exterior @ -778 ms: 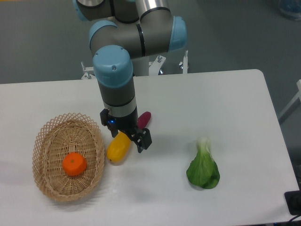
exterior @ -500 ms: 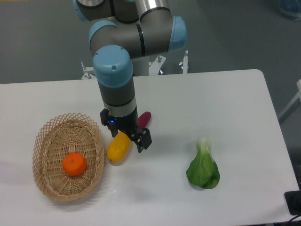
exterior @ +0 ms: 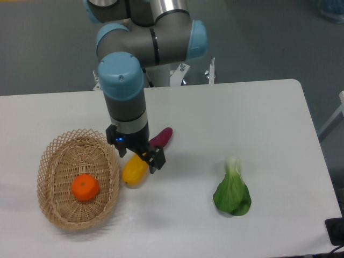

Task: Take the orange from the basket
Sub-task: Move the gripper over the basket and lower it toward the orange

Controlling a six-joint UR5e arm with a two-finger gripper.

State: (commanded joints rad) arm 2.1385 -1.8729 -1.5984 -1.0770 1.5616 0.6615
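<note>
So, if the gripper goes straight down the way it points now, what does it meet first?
Most likely the yellow fruit, which lies right under the gripper, beside the basket. The orange is off to the left. Depth is hard to judge from one view.

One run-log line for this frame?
phase: approach | hand: open, empty, over yellow fruit | orange: in basket, untouched

We see a grey arm (exterior: 141, 45) with light-blue joint caps, a silver upper tube, and a small black hand (exterior: 141, 155) showing a blue light.
</note>
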